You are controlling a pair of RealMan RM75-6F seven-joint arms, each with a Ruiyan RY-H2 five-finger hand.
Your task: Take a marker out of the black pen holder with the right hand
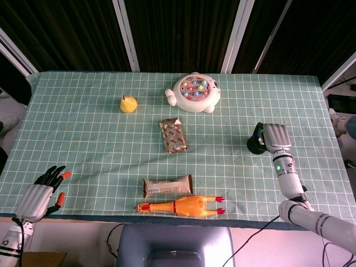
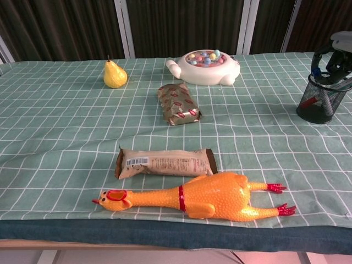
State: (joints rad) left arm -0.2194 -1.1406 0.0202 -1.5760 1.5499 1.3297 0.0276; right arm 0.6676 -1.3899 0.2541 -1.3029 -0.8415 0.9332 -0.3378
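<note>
The black mesh pen holder (image 1: 255,146) stands upright near the table's right edge, with several markers (image 2: 310,101) inside it (image 2: 320,104). My right hand (image 1: 275,136) hovers right over its mouth, and its dark fingers (image 2: 329,63) reach down to the rim among the marker tops. A blue marker tip (image 2: 314,71) shows between them. Whether the fingers pinch a marker is hidden. My left hand (image 1: 42,192) hovers over the table's front left corner, fingers apart and holding nothing.
A rubber chicken (image 1: 182,205) and a snack bar (image 1: 167,186) lie at the front centre. A foil packet (image 1: 173,135) sits mid-table. At the back are a pear (image 1: 128,104) and a white fishing toy (image 1: 194,92).
</note>
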